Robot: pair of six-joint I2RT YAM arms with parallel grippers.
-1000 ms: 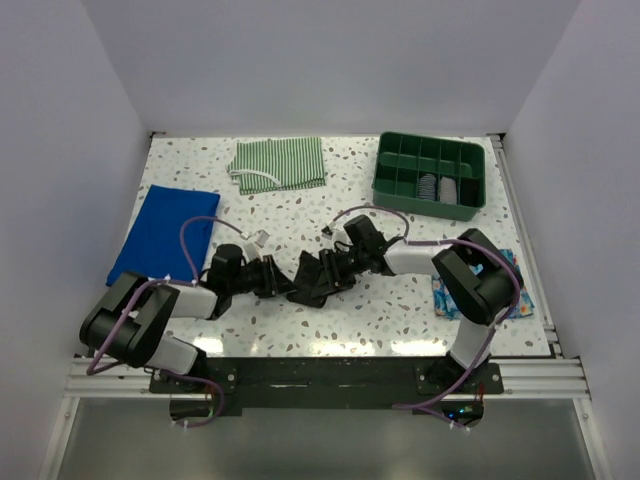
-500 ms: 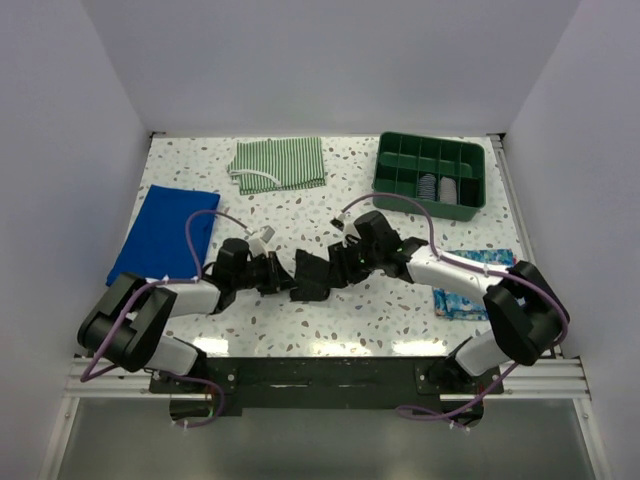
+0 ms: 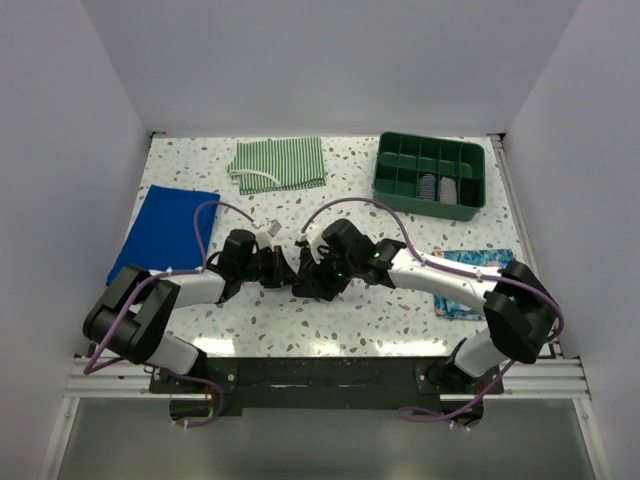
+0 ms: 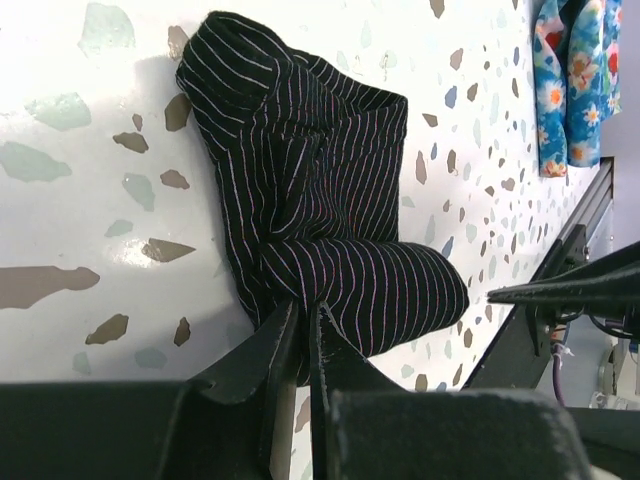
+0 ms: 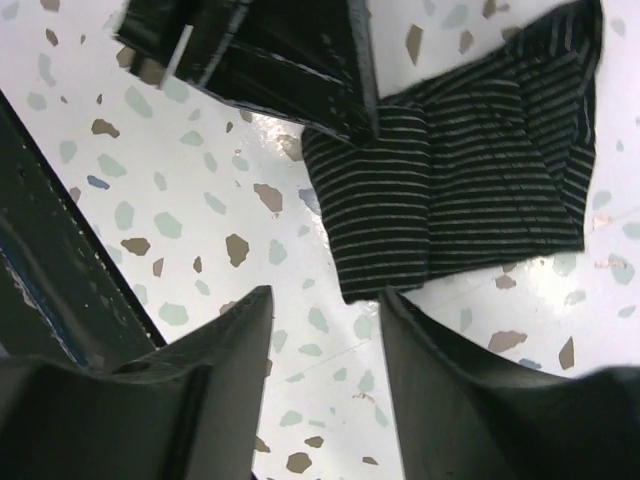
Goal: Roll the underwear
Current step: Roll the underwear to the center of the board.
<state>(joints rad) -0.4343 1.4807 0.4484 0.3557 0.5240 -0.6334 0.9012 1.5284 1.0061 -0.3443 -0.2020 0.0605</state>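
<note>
The underwear [image 3: 304, 284] is a black garment with thin pale stripes, bunched into a loose partial roll at the table's middle front. It fills the left wrist view [image 4: 320, 200] and lies at the upper right of the right wrist view [image 5: 480, 190]. My left gripper [image 4: 303, 320] is shut on the near edge of the rolled part, low on the table [image 3: 286, 271]. My right gripper [image 5: 325, 300] is open and empty, its fingers straddling bare table just beside the underwear's folded edge [image 3: 322, 277]. The left gripper's fingers [image 5: 290, 60] show in the right wrist view.
A green divided tray [image 3: 381, 180] stands at the back right. A green-and-white striped cloth [image 3: 280, 162] lies at the back, a plain blue cloth [image 3: 165, 232] at the left, and a blue floral cloth [image 3: 478, 290] at the right under the right arm.
The right gripper has risen, off the underwear and close to the left gripper. The underwear is more bunched. The left gripper has shifted slightly right.
</note>
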